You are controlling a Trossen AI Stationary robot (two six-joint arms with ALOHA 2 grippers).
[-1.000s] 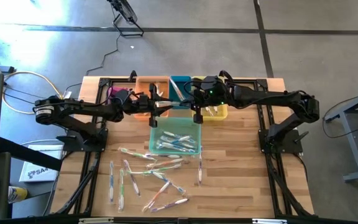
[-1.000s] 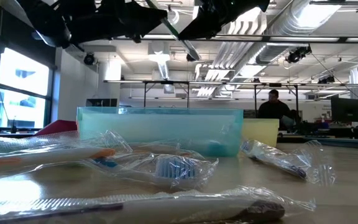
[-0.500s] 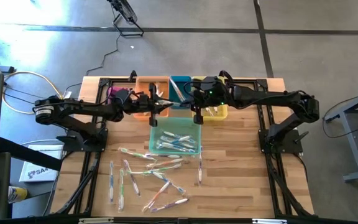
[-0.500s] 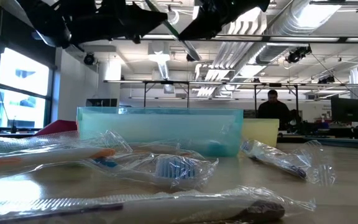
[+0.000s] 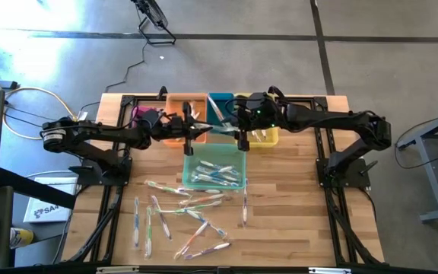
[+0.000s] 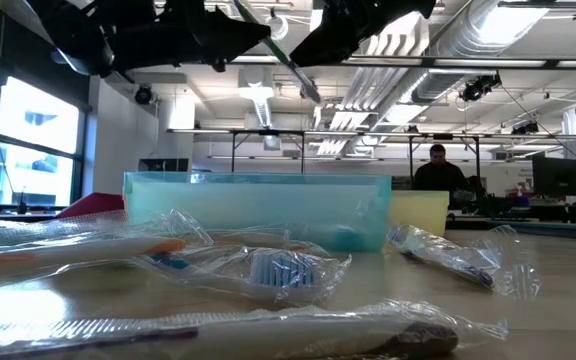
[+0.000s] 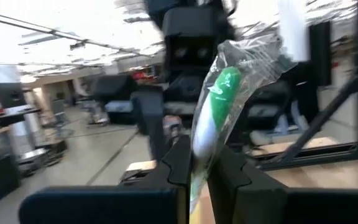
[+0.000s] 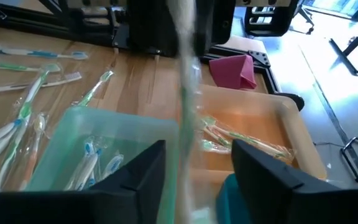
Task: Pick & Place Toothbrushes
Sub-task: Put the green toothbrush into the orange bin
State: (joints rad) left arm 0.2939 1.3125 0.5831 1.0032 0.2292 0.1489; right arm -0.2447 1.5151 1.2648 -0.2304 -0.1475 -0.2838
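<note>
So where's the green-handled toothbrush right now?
The wrapped green toothbrush is pinched in the left gripper, held in the air between both grippers, above the bins at the table's far edge.

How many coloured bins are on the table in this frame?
4. Three form a row at the table's far edge: orange bin, teal bin, yellow bin, all partly covered by the arms. The pale green bin sits just in front of that row.
</note>
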